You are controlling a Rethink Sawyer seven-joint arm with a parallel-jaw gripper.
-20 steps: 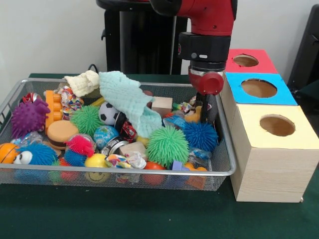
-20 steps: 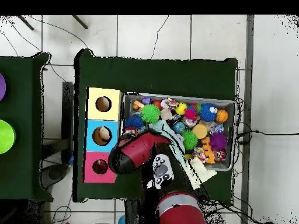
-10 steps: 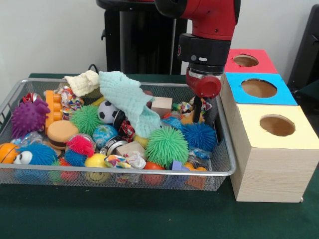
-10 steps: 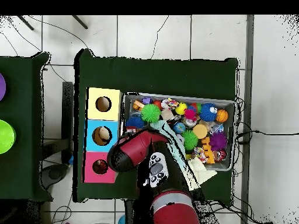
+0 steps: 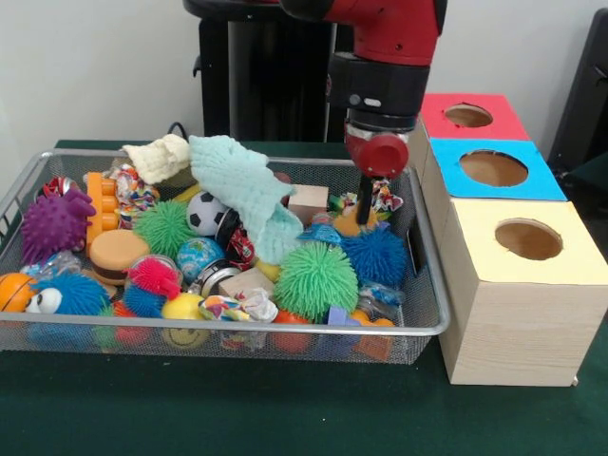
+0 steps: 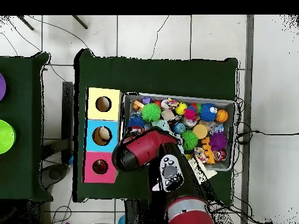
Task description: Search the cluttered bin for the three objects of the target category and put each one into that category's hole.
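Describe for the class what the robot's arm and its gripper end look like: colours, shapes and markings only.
The arm has glossy red shells joined by a black cylindrical wrist section bearing a small red mark and white dots. Below it sits a rounded red cap over a silver ring. The gripper is thin, dark and narrow. From overhead, the arm carries a black-and-white panel with round buttons.

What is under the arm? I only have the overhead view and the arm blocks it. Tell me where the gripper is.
Observer: The gripper is down inside the wire bin, at the end beside the row of boxes.
Operator: Say what it is over.
Observer: Its tip is at an orange toy, just behind the blue spiky ball.
Operator: Report what lies on its other side.
Observer: A wooden block, next to the mint cloth.
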